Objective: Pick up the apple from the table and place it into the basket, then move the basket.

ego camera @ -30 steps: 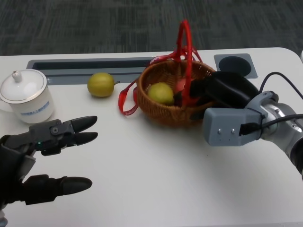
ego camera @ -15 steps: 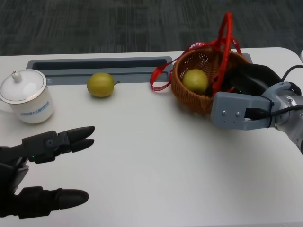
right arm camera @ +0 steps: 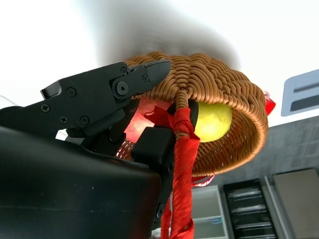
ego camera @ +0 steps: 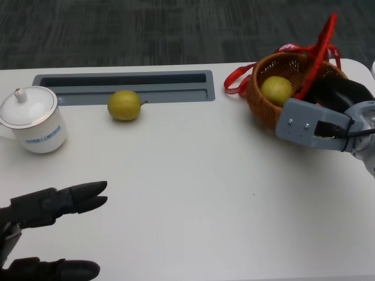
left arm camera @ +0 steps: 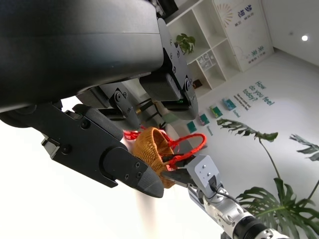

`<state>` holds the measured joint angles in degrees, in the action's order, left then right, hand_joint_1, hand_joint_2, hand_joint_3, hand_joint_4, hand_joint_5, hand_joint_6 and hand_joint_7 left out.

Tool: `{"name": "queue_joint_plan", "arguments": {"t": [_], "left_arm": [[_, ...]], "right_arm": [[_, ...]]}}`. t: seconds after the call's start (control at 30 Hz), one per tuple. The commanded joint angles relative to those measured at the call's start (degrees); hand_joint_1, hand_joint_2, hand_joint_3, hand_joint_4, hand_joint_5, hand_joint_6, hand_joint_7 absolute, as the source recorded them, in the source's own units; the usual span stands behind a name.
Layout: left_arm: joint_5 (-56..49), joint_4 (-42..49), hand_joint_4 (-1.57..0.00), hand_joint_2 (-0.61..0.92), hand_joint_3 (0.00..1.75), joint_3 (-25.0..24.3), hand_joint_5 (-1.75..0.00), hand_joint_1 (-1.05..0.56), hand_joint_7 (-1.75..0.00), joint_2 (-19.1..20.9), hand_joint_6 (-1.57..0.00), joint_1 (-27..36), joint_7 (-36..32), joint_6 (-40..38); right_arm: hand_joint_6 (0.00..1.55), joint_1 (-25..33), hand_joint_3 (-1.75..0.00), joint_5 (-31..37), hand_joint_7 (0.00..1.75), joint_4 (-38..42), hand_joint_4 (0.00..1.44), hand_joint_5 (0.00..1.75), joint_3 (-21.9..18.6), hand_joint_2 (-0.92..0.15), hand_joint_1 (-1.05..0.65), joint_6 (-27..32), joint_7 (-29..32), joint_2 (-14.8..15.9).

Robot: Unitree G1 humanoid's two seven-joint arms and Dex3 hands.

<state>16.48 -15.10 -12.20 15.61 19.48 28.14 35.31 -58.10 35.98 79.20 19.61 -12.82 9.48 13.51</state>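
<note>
Step in hand, by the look of it: moving the basket (ego camera: 275, 88), with the apple (ego camera: 276, 89) already lying inside, at the far right of the desk (ego camera: 193, 170). Right hand (ego camera: 337, 96) reached into the basket from the near right, fingers (right arm camera: 107, 89) clamped over the woven rim beside the red handle (ego camera: 319, 44). Basket tilted, apparently lifted off the desk, though not certain from these views. Left hand (ego camera: 47, 205) raised at near left, fingers spread, grasping nothing. A second yellow-green fruit (ego camera: 124, 105) and a lidded white cup (ego camera: 32, 120) at far left. Next move calls for settling the basket level before letting go.
</note>
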Motion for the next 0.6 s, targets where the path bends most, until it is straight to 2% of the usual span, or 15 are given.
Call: {"name": "queue_joint_plan", "arguments": {"t": [0.03, 0.1, 0.17, 0.37, 0.5, 0.6], "left_arm": [[0.9, -1.7, -0.87, 0.72, 0.00, -0.7, -0.01, -0.38, 0.00, 1.2, -0.74, 1.1, -0.3, -1.4], [0.9, -2.0, -0.87, 0.72, 0.00, -0.6, -0.01, -0.36, 0.00, 1.3, -0.74, 1.1, -0.3, -1.8], [1.0, -2.1, -0.87, 0.71, 0.00, -0.5, -0.01, -0.35, 0.00, 1.3, -0.74, 0.9, -0.3, -2.1], [0.7, -1.4, -0.88, 0.70, 0.00, -0.1, -0.01, -0.34, 0.00, 1.0, -0.75, -0.1, -0.1, -1.7], [0.7, -0.7, -0.88, 0.70, 0.00, 0.2, -0.01, -0.35, -0.01, 1.1, -0.75, -0.9, 0.2, -1.4], [0.9, -0.2, -0.88, 0.70, 0.00, 0.5, -0.01, -0.35, 0.00, 1.1, -0.75, -1.5, 0.5, -1.1]], "right_arm": [[1.07, 0.9, 0.00, -0.4, 0.01, 0.7, 1.10, 0.00, -0.8, -0.83, -0.16, 0.9, 1.0, 0.8], [1.05, 0.8, 0.00, -0.1, 0.01, 0.6, 1.09, 0.00, -0.8, -0.83, -0.18, 0.5, 1.0, 0.6], [0.97, 0.8, 0.00, -0.3, 0.00, 0.6, 1.03, 0.00, -1.0, -0.82, -0.26, -0.2, -0.1, 0.5], [0.46, 0.5, 0.00, -0.7, 0.00, 0.4, 0.53, 0.00, -1.3, -0.73, -0.65, -1.7, -2.9, 0.0], [0.14, 0.2, -0.02, 0.1, 0.00, 0.3, 0.20, 0.00, 0.0, -0.80, -0.98, -3.7, -4.1, -0.3], [0.03, 0.3, -0.03, -0.4, 0.00, 0.1, 0.08, 0.00, -0.3, -0.85, -1.04, -5.4, -4.8, -0.5]]}}
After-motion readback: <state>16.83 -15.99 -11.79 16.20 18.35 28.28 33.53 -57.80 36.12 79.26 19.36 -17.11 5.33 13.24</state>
